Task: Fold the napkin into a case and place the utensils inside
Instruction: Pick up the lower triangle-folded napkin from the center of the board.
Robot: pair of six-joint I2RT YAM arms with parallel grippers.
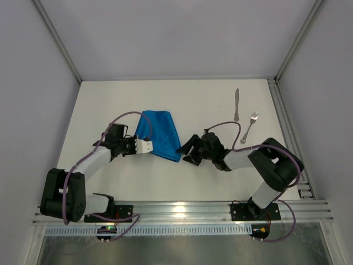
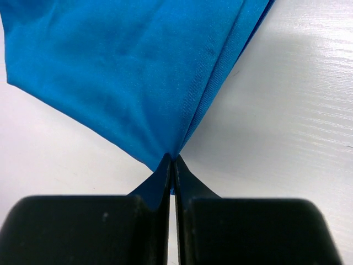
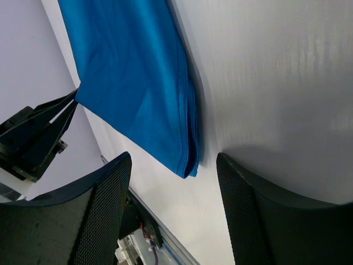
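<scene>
The bright blue napkin (image 1: 159, 132) lies folded into a tapering strip on the white table, left of centre. My left gripper (image 1: 148, 146) is shut on the napkin's near-left corner; in the left wrist view the napkin (image 2: 138, 72) fans out from the pinched tips of that gripper (image 2: 172, 160). My right gripper (image 1: 185, 152) stands open just right of the napkin's near corner. In the right wrist view that corner of the napkin (image 3: 185, 160) sits between the jaws of the gripper (image 3: 174, 160), touching neither. The utensils lie apart at the far right: a knife (image 1: 236, 105) and a fork (image 1: 250, 127).
An aluminium rail (image 1: 182, 210) runs along the table's near edge, where both arm bases are bolted. A second rail (image 1: 287, 127) lines the right side. White walls close in the left, back and right.
</scene>
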